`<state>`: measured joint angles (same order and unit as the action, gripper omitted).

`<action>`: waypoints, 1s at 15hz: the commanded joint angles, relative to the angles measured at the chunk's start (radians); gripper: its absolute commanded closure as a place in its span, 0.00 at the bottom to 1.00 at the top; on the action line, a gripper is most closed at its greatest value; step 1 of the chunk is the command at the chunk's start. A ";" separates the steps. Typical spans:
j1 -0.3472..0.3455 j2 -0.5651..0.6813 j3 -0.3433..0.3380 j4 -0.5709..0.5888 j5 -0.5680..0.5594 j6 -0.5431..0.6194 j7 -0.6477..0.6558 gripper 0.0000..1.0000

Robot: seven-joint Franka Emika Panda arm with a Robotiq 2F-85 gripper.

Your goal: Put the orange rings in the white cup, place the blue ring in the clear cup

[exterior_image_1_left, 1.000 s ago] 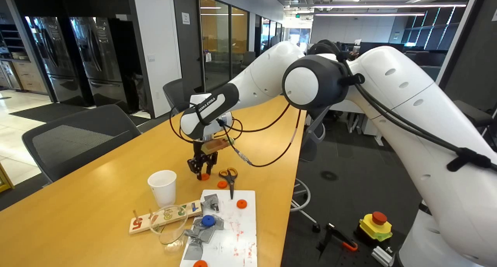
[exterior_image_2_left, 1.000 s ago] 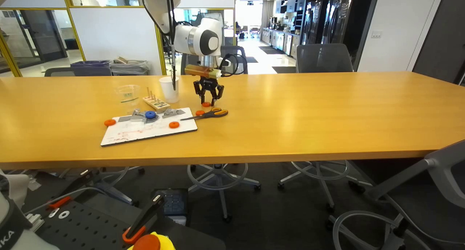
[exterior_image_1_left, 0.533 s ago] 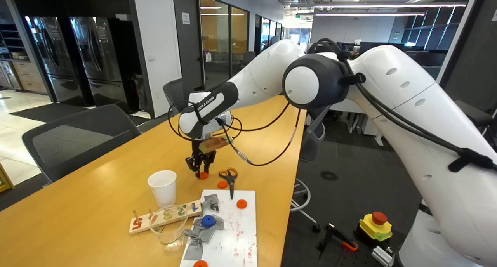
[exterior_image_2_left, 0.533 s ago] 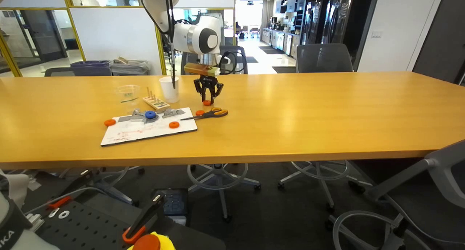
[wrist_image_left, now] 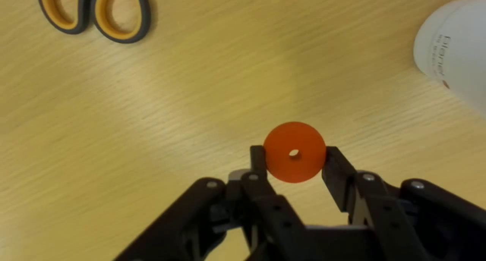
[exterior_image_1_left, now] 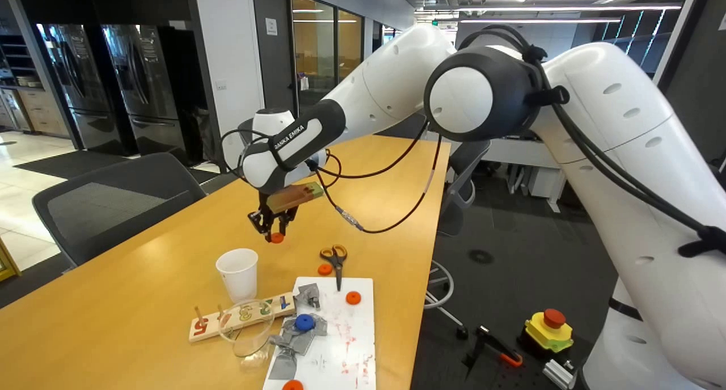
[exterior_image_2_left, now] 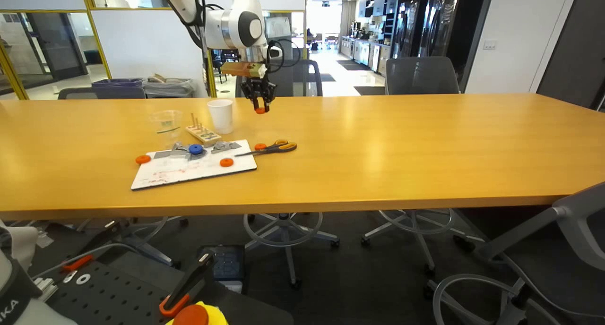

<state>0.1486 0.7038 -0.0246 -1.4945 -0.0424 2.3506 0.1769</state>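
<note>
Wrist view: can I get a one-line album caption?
The gripper pinches an orange ring above the table, with scissor handles and part of the white cup in view.

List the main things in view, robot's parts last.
Table: one, wood-coloured, mid-scene
Whiteboard: one, white, on the table
Tape: several pieces, grey, on the whiteboard
Blue ring: one, blue, on the tape
Scissors: one pair, black and orange, tips over the whiteboard
Loose orange rings: three, orange-red, on the whiteboard, at its edge, beside the scissors
White cup: one, white, on the table
Peg board: one, pale wood, near the white cup
Clear cup: one, transparent, beside the peg board
Held orange ring: one, orange-red, in the gripper
Chairs: several, dark grey, around the table
Button box: one, yellow and red, off the table
Refrigerators: two, steel-grey, background
Arm: one, white and black, over the table
Gripper: one, black, closed on that ring
</note>
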 commanded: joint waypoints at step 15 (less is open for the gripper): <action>0.066 -0.175 0.098 -0.162 0.046 0.011 0.076 0.83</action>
<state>0.2292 0.5219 0.0484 -1.6696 -0.0331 2.3782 0.2746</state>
